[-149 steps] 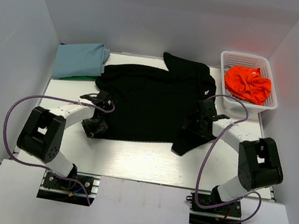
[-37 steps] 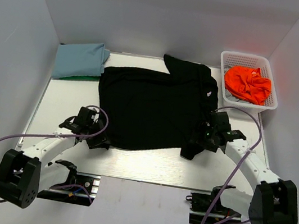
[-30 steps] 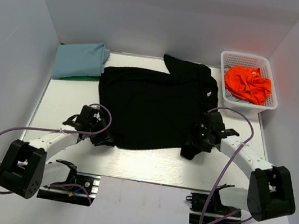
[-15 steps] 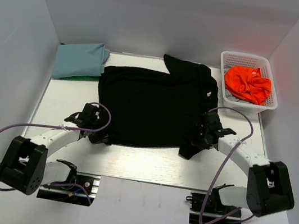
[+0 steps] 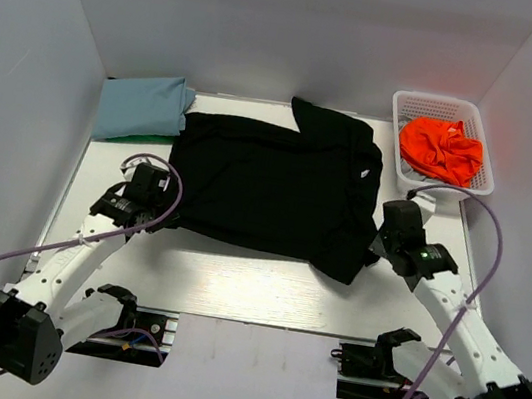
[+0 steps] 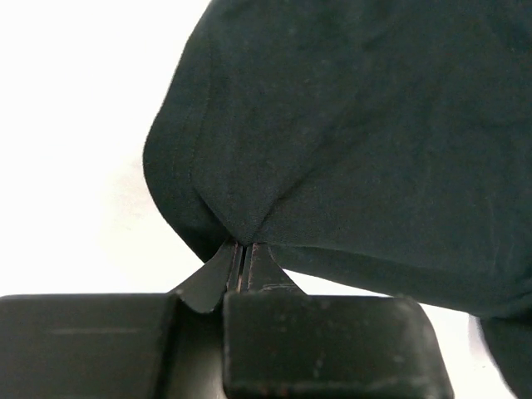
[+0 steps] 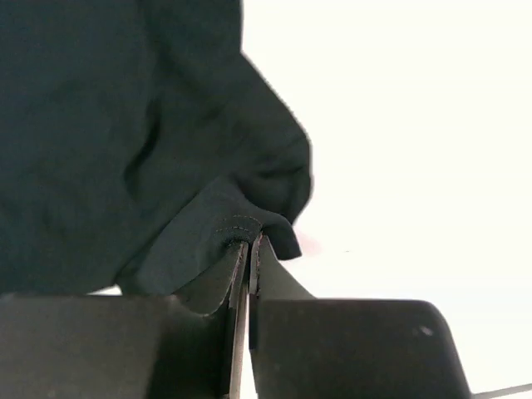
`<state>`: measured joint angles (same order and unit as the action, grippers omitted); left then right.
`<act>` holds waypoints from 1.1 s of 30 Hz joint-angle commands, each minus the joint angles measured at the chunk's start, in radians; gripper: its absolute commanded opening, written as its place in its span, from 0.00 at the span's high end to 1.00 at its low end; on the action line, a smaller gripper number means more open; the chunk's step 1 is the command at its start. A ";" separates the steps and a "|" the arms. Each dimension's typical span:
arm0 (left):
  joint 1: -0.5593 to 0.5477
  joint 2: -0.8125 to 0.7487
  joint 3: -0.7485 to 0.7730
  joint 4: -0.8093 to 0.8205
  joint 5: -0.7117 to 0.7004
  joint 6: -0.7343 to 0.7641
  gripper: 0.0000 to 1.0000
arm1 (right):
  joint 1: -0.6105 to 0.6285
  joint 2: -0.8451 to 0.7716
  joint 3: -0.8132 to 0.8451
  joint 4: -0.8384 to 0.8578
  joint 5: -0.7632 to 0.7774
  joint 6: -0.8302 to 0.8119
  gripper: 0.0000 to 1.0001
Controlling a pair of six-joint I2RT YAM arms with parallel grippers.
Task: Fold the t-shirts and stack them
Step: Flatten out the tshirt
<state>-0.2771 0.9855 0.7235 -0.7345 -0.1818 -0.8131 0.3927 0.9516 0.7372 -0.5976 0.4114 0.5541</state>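
Observation:
The black t-shirt (image 5: 268, 185) lies spread across the middle of the table. My left gripper (image 5: 163, 210) is shut on its near left hem corner, and the wrist view shows the dark cloth (image 6: 332, 141) pinched at the fingertips (image 6: 241, 249). My right gripper (image 5: 373, 249) is shut on the near right corner, where the stitched hem (image 7: 237, 220) bunches over the fingertips (image 7: 248, 243). Both held corners are raised a little, and the shirt's near side lies slack between them. A folded light blue t-shirt (image 5: 142, 106) lies on a green one (image 5: 144, 140) at the back left. An orange t-shirt (image 5: 441, 149) sits crumpled in the basket.
The white mesh basket (image 5: 443, 103) stands at the back right corner. White walls close in the table on three sides. A bare white strip of table (image 5: 253, 284) runs along the near edge between the arm bases.
Both grippers have shut on the black t-shirt's near corners. They then moved up, raising the held corners a little.

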 commanded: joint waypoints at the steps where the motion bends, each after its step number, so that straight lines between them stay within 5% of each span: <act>1: 0.003 -0.033 0.056 -0.086 -0.054 0.017 1.00 | -0.005 -0.051 0.094 -0.088 0.229 0.058 1.00; 9: 0.003 -0.064 0.191 -0.144 -0.156 0.057 1.00 | -0.008 -0.143 0.304 -0.162 0.549 0.142 1.00; 15: 0.006 -0.051 0.422 -0.076 -0.239 0.097 1.00 | -0.009 -0.137 0.424 0.079 0.541 -0.028 1.00; 19: 0.016 -0.042 0.655 -0.066 -0.280 0.130 1.00 | -0.005 -0.097 0.646 0.211 0.572 -0.190 1.00; 23: 0.004 -0.094 0.761 0.069 -0.105 0.276 1.00 | -0.002 -0.077 0.792 0.341 0.493 -0.344 1.00; 33: 0.023 -0.113 1.256 0.017 0.140 0.373 1.00 | -0.003 -0.057 1.232 0.335 0.281 -0.519 1.00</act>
<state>-0.2695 0.8928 1.8622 -0.7021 -0.1116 -0.4908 0.3943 0.9150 1.8889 -0.3309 0.7467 0.1246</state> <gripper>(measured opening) 0.058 0.012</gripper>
